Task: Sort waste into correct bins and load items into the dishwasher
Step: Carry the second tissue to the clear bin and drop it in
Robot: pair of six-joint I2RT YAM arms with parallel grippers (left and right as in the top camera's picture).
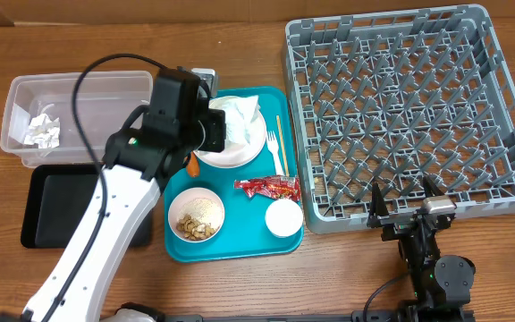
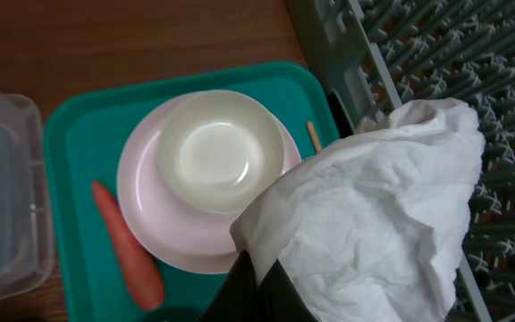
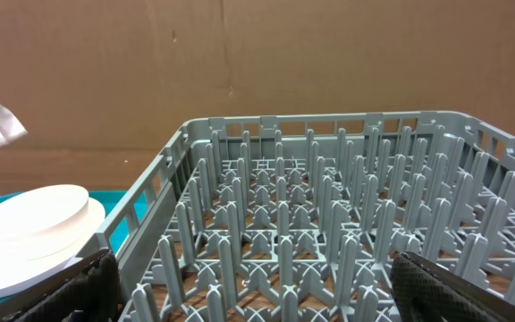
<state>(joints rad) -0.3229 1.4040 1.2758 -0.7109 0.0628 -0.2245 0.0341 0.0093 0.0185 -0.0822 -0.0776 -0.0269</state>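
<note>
My left gripper (image 1: 215, 125) hangs over the teal tray's back part, shut on a large crumpled white napkin (image 1: 240, 119). In the left wrist view the jaws (image 2: 256, 273) pinch the napkin (image 2: 374, 206), lifted above a white bowl (image 2: 213, 152) on a pale-pink plate (image 2: 146, 215). An orange carrot (image 2: 128, 246) lies beside the plate. The clear tub (image 1: 74, 94) holds one crumpled napkin (image 1: 41, 131); the black tray (image 1: 56, 201) lies in front of it. A red wrapper (image 1: 266, 186), a bowl of beige crumbs (image 1: 196, 215), a cup (image 1: 283, 217), a fork (image 1: 274, 148) and a stick (image 1: 279, 130) lie on the teal tray. My right gripper (image 1: 405, 201) is open at the front edge of the grey dish rack (image 1: 409, 107).
The teal tray (image 1: 240, 241) sits between the bins and the rack. The rack (image 3: 311, 224) fills the right wrist view, with the white bowl to its left. My left arm crosses over the black tray. A cable loops above the tub.
</note>
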